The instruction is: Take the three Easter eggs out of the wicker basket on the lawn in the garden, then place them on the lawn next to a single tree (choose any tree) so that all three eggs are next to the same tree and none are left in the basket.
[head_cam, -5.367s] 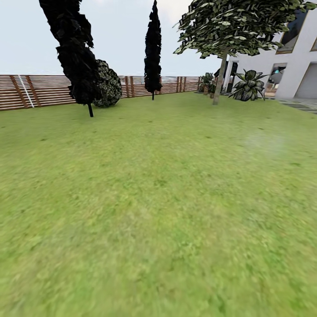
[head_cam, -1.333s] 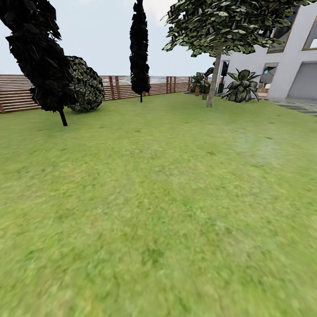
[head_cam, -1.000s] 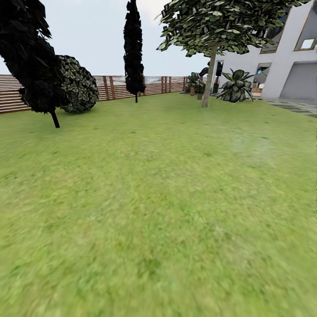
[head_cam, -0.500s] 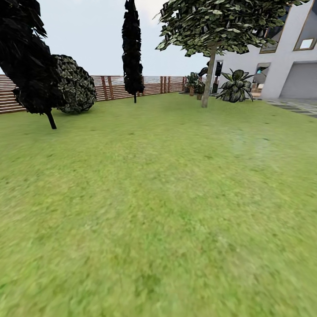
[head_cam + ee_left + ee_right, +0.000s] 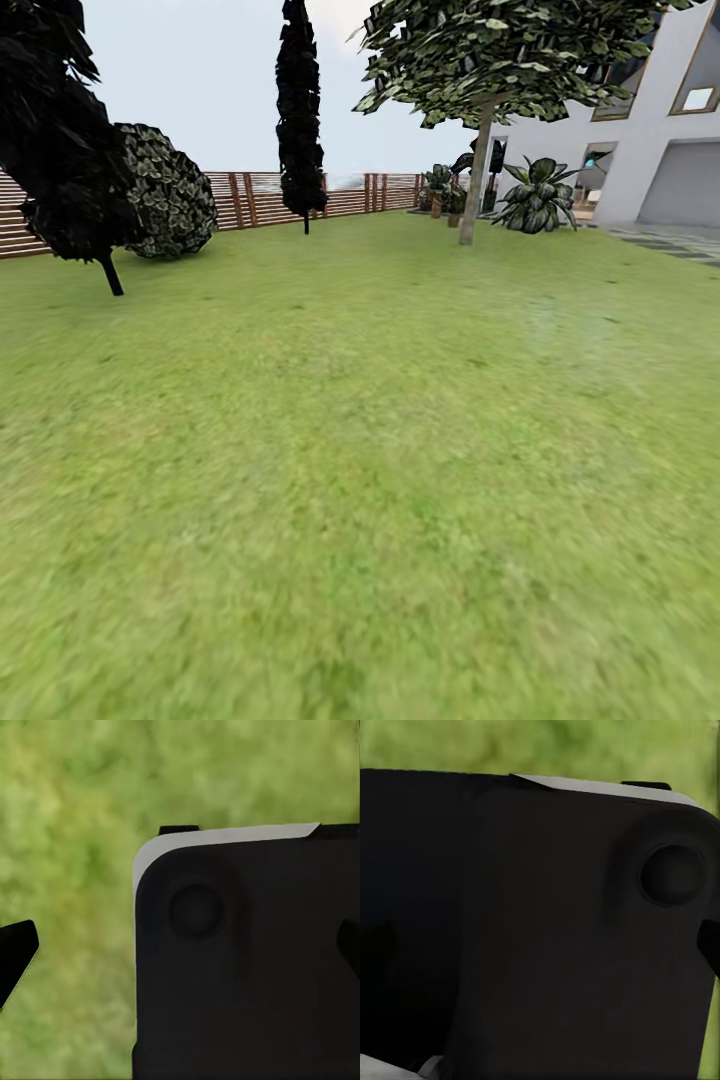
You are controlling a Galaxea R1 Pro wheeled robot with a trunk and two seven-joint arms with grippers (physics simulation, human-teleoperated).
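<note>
Head view footage is taken up by the lawn (image 5: 380, 450), with the tree (image 5: 478, 160) seen standing near its far right edge, close to a white building (image 5: 640, 150), while two dark columnar trees (image 5: 300, 110) and a round bush (image 5: 165, 190) are set along the brown slatted fence (image 5: 350, 192) at the far edge of the garden. In both wrist views a dark rounded body of the robot (image 5: 247, 960) is shown over blurred grass. Dark tips, possibly the left gripper's (image 5: 184, 952) fingers (image 5: 15, 952), are glimpsed at the sides, yet how far either gripper is spread, or whether anything is held, cannot be told.
</note>
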